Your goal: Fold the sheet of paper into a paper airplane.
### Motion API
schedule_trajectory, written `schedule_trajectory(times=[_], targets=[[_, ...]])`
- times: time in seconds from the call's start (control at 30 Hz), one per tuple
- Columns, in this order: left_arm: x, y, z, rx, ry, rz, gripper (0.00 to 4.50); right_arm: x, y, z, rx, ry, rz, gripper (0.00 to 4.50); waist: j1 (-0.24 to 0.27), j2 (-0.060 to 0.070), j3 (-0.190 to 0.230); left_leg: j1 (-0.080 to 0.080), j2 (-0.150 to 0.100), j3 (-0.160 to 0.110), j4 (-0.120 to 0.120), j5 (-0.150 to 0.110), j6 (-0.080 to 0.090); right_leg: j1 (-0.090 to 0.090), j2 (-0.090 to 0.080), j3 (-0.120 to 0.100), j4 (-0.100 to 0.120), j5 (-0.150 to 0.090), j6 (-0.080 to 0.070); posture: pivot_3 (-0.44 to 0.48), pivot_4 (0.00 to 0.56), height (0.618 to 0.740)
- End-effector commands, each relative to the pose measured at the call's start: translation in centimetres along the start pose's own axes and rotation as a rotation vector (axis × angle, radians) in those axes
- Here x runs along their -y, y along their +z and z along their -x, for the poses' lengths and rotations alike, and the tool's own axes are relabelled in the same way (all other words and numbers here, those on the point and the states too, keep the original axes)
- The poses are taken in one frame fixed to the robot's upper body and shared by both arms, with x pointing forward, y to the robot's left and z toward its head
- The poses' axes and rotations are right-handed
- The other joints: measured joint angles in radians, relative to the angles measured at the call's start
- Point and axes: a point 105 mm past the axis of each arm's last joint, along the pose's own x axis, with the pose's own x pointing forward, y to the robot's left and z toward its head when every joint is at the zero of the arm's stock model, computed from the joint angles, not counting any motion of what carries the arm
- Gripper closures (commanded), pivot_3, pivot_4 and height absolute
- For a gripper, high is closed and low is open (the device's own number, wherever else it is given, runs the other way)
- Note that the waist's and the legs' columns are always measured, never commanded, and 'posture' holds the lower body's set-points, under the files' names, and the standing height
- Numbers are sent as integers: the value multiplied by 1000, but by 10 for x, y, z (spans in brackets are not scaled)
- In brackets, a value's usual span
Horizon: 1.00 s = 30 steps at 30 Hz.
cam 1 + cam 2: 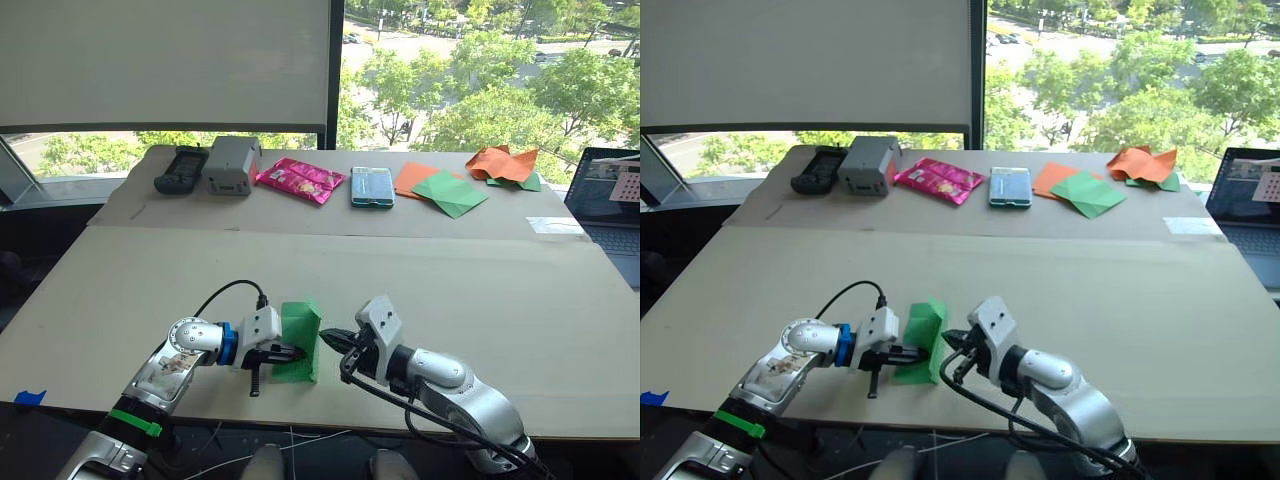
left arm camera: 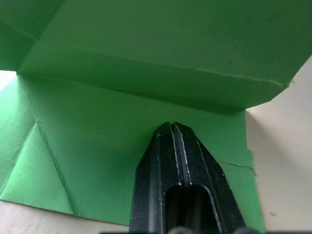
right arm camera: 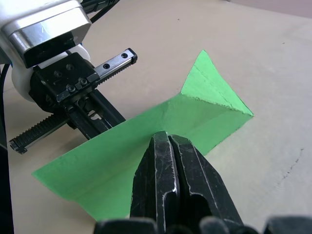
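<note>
The sheet of paper [image 1: 300,333], bright green and creased, stands partly folded near the table's front edge, one flap raised. My left gripper [image 1: 292,353] is shut and comes in from the paper's left. In the left wrist view its fingertips [image 2: 171,127] lie on the lower layer of the paper [image 2: 122,146], right at the crease where the flap rises. My right gripper [image 1: 327,338] is shut at the paper's right side. In the right wrist view its tips [image 3: 165,136] touch the folded ridge of the paper [image 3: 195,112]. Nothing shows between either pair of fingers.
Along the back of the table [image 1: 500,300] lie a black device [image 1: 181,170], a grey box [image 1: 232,165], a pink packet [image 1: 300,180], a flat blue case [image 1: 372,187], a duller green square [image 1: 452,193] on orange paper, and an orange-and-green heap [image 1: 505,165]. A laptop [image 1: 610,200] sits at the right.
</note>
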Motion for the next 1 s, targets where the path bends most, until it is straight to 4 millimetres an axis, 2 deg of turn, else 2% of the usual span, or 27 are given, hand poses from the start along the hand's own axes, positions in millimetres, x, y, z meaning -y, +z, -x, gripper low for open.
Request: schedule_trajectory(times=[0.03, 0.23, 0.53, 0.63, 0.7, 0.77, 0.87, 1.0], targets=[[1, -21, 6, -94, 32, 70, 4500, -3, 9, -7, 43, 38, 13, 4451, 0, 0, 0, 0, 0, 0, 0, 0, 0, 0, 0, 0, 0, 0, 0, 0, 150, 720], [-10, 6, 31, -10, 106, 119, 4500, -5, 10, -19, 54, 96, -40, 4451, -10, -1, 3, 0, 1, 0, -1, 0, 0, -2, 1, 0, 3, 0, 0, 0, 150, 720], [-10, 12, 45, 26, 187, 164, 4500, -2, -2, -33, -3, 125, -42, 4451, -1, -2, 4, 0, 1, 0, -4, 0, 0, -3, 2, 0, 3, 0, 0, 0, 150, 720], [-9, 17, 58, 41, 217, 179, 4500, -3, -5, -36, -21, 139, -37, 4451, -3, -3, 5, 0, 1, 0, -4, 0, 0, -3, 2, 0, 2, 0, 0, 0, 150, 720], [-12, 32, 76, 76, 236, 166, 4500, -2, -10, -38, -47, 137, -29, 4451, -6, -4, 6, 1, 1, 0, -5, 0, 0, -3, 2, 0, 3, 0, 0, 0, 150, 720], [-12, 47, 85, 125, 228, 163, 4500, 0, -13, -39, -66, 132, -27, 4451, -6, -5, 7, 1, 2, 0, -7, 0, 0, -4, 2, 0, 2, 0, -1, 0, 150, 720], [-11, 61, 84, 179, 198, 182, 4500, 2, -17, -39, -87, 127, -27, 4451, -1, -4, 7, 1, 1, 0, -8, 0, 0, -3, 1, 0, 2, 0, -1, 0, 150, 720], [-12, 50, 67, 175, 183, 216, 4500, 1, -17, -40, -86, 128, -28, 4451, -3, -5, 7, 1, 1, 0, -7, 0, 0, -3, 1, 0, 1, 0, -1, 0, 150, 720]])
